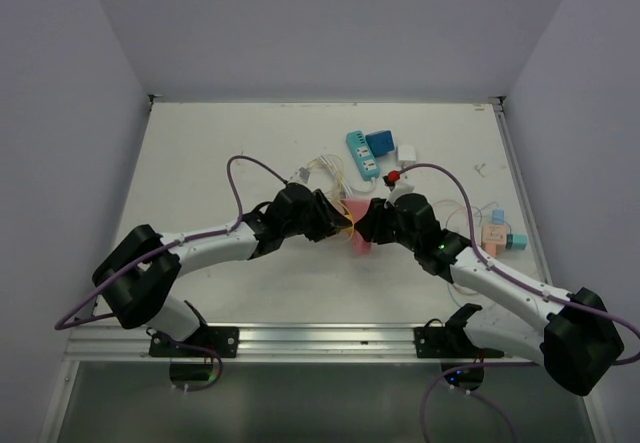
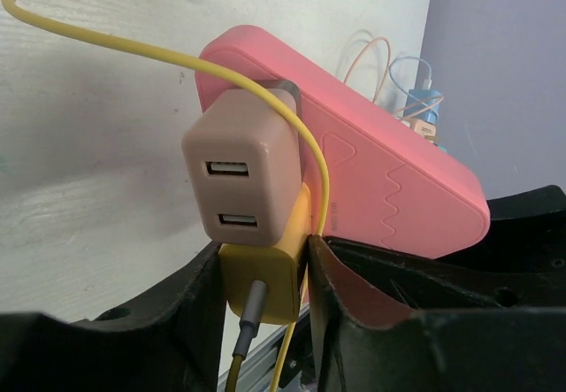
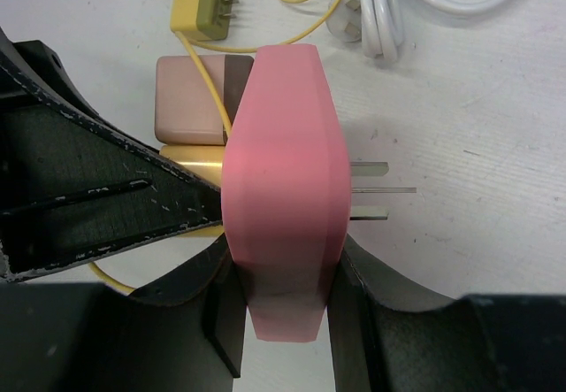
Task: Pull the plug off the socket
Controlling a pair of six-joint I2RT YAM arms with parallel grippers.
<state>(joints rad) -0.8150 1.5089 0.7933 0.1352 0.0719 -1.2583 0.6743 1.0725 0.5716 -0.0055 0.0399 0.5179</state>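
Yellow plug (image 2: 262, 277) was seated in the pink socket block (image 2: 380, 180), just below a beige USB charger (image 2: 240, 180) plugged into the same face. A yellow cable (image 2: 106, 42) was looped over the charger. Left gripper (image 2: 263, 268) was closed narrowly on the plug's flanks, judged to be the pulling grip. Right gripper (image 3: 283, 268) was clamped on the block near mid-tabletop (image 3: 460, 144), presumably as counter-hold. The block's own prongs (image 3: 376, 190) were left bare.
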